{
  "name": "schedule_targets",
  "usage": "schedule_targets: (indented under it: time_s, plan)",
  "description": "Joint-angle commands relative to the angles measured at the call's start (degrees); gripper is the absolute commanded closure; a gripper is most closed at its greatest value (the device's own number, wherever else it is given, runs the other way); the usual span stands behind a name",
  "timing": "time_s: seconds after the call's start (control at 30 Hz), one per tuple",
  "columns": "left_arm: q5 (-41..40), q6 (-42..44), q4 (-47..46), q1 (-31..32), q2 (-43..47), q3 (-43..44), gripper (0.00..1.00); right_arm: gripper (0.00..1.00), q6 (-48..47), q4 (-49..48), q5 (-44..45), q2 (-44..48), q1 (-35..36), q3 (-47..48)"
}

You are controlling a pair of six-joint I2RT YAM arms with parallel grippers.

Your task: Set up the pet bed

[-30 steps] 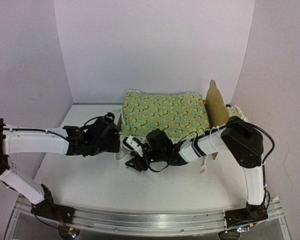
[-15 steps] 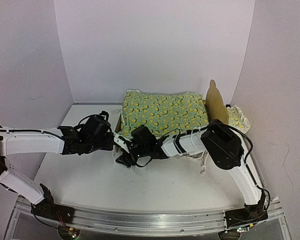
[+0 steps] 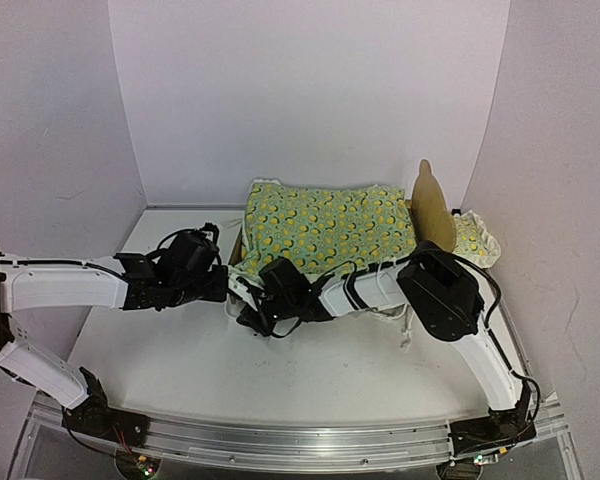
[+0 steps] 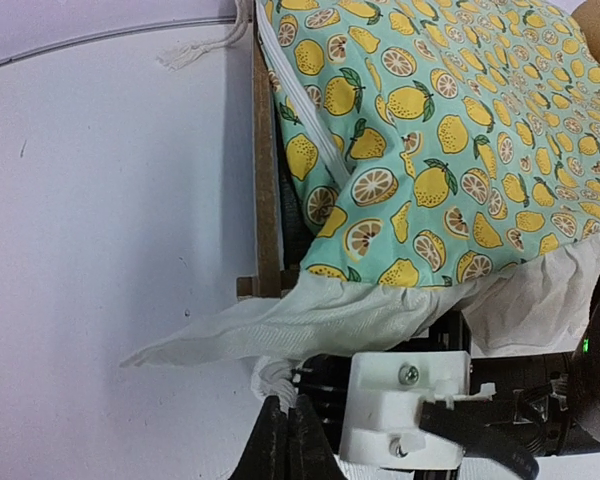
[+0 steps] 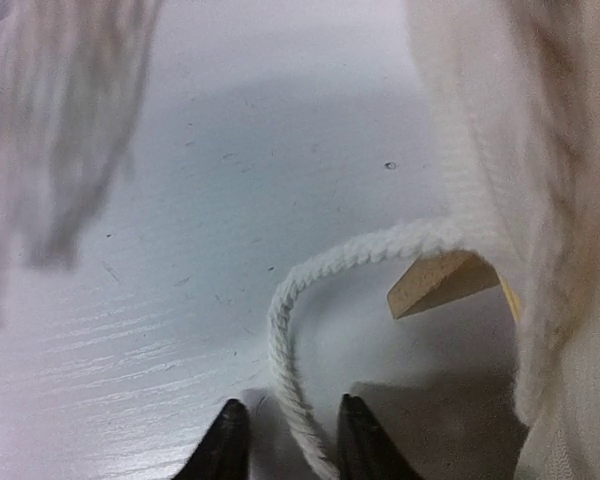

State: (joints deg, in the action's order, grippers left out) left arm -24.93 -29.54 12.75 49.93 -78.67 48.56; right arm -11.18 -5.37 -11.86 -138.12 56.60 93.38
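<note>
The left gripper (image 4: 285, 448) was closed at the near foot corner of the pet bed (image 3: 435, 208), its tips against the white ruffle (image 4: 280, 325) of the lemon-print blanket (image 3: 330, 225). Whether it pinched any fabric could not be told. Just beyond it stood the wooden foot rail (image 4: 265, 170), with the ruffle spilling over it onto the bench (image 3: 310, 375).

The right gripper (image 5: 288, 440) sat just beside the left one, reaching across from the far side. Its fingers were apart, low over the bench, with a loop of white cord (image 5: 280, 330) running between them and not yet clamped.

From that corner the bed's long axis ran away to the right, ending in the tall headboard (image 3: 430, 190); the blanket covered the frame between. Both grippers were at the foot, so neither was better placed for the headboard end.

The bench lay open in front of the bed and to its left. The small pillow (image 3: 477, 238) was wedged between the headboard and the right wall, and the back wall stood close behind the bed.
</note>
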Motion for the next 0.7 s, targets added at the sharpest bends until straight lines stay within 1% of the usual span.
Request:
schedule_targets:
  time_s: [0.0,0.07,0.17,0.4,0.57,0.67]
  plan:
    - [2.54,0.24,-3.43,0.17,1.95,-0.50,1.00,0.85,1.06,3.88,1.90,5.56,0.18,-6.07]
    - [4.37,0.03,-3.44,0.17,2.07,-0.94,1.00,0.95,2.71,2.42,1.19,8.58,0.49,-9.03]
    - [7.81,-0.62,-3.42,0.15,2.57,-2.16,1.00,1.00,7.49,-0.59,-0.52,12.60,0.53,-13.64]
    - [18.19,-3.07,-3.70,0.11,2.37,-5.63,1.00,1.00,19.73,-5.98,-3.62,18.72,0.49,-21.63]
    - [23.33,-7.37,-7.52,0.10,2.32,-10.53,1.00,1.00,22.57,-10.17,-2.24,20.04,0.48,-22.71]
    - [25.57,-8.89,-9.00,0.08,0.18,-11.68,1.00,1.00,23.24,-12.10,-1.06,20.39,0.53,-21.66]
